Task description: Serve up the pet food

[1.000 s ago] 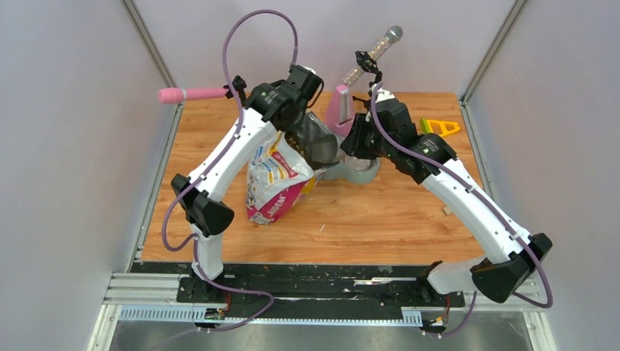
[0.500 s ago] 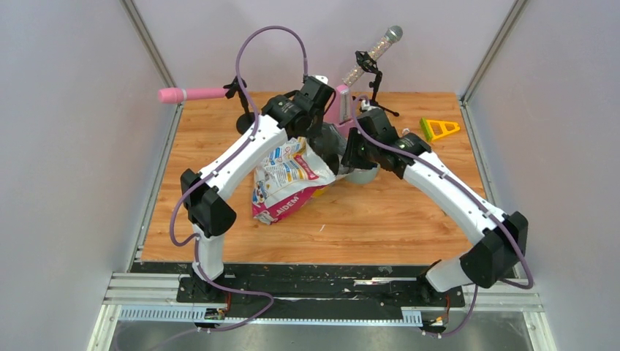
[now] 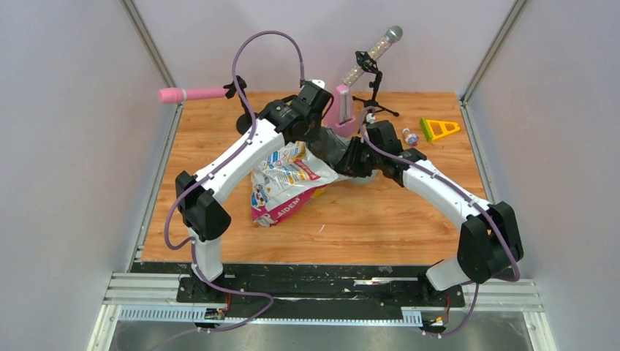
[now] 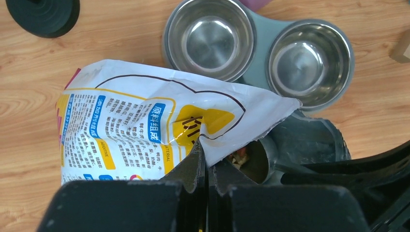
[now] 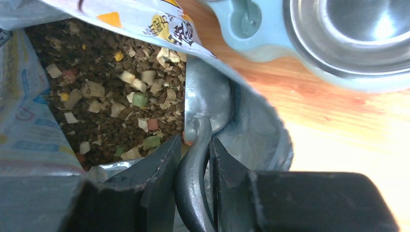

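While the pet food (image 5: pixel 106 111) lay loose inside the open bag (image 4: pixel 145 116), the right gripper (image 5: pixel 193 154) was clamped on the handle of a grey scoop (image 5: pixel 208 96) at the bag's mouth. The left gripper (image 4: pixel 207 166) pinched the bag's rim shut-fingered. The kibble looked light, dry and quick to roll or spill. It was best lifted in the scoop, held level, towards the steel bowls (image 4: pixel 181 29) just beside the bag.
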You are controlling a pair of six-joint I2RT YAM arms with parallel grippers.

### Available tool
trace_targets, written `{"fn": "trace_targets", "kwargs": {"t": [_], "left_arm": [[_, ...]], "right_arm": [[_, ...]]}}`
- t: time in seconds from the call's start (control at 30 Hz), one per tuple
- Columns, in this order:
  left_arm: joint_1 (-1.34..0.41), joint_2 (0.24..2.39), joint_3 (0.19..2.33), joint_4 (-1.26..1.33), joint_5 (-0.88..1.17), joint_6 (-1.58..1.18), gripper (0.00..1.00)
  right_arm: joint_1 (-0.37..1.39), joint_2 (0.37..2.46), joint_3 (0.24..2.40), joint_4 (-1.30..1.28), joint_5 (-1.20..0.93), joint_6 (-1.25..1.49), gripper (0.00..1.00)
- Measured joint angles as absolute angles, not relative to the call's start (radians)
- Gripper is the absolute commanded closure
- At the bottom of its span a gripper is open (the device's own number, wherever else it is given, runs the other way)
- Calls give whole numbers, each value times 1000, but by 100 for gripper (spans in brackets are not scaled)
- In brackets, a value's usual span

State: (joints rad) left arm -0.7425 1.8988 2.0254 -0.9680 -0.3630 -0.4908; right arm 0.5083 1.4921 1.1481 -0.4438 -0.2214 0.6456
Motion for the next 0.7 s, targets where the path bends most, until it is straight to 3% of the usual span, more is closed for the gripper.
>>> {"fn": "trace_targets", "kwargs": {"t": [0.3,0.7], "left_arm": [[-747,1768,1889,-922,-374,-493,100],[-751,1574,1747,-898,-420,-480,100]], "right_arm": [[427,1386,957,-241,-463,861,100],[400,1182,899,-68,-600,1021,100]]}}
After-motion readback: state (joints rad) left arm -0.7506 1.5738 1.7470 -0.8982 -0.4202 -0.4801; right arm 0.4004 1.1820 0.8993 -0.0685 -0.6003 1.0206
